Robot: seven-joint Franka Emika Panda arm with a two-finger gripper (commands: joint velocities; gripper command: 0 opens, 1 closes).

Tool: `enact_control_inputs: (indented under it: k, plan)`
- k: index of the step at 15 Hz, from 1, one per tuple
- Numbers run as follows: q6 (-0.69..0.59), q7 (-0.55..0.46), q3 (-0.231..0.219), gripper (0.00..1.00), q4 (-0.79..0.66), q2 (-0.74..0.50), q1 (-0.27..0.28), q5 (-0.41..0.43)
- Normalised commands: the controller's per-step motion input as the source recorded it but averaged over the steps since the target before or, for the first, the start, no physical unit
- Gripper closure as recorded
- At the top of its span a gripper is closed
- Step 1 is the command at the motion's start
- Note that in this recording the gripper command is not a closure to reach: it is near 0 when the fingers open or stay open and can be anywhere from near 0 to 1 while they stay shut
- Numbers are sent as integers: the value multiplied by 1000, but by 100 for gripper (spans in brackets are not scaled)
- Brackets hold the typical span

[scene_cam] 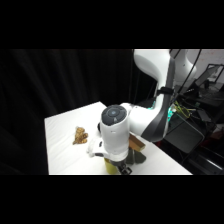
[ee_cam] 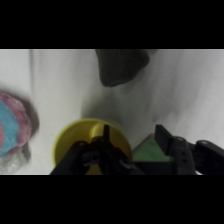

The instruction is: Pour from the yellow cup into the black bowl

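Setting: robotics lab, a staged test cell rather than a home or kitchen.
Backdrop: black curtain hung behind and left of the counter, blocking the room from view.
Counter: plain white counter with no household furnishings around it.
Robot: white jointed arm reached over the counter from the upper right.
Equipment: dark monitor-like gear and racks stood beside the arm's base, with loose cables running across them.
Props: a few small toy-like items lay on the counter, among them a pink and blue toy.
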Motion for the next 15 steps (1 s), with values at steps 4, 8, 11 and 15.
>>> enact_control_inputs:
  k: [4,8,11,15]
  plan:
    - [-45,-164,-67,100,118,18,51,74]
    - [-89,-127,-100,13,80,-45,62,27]
    - [-238,-179,-56,13,-25,-308,-12,64]
    - [-358,-261,42,13,-203,-680,-154,207]
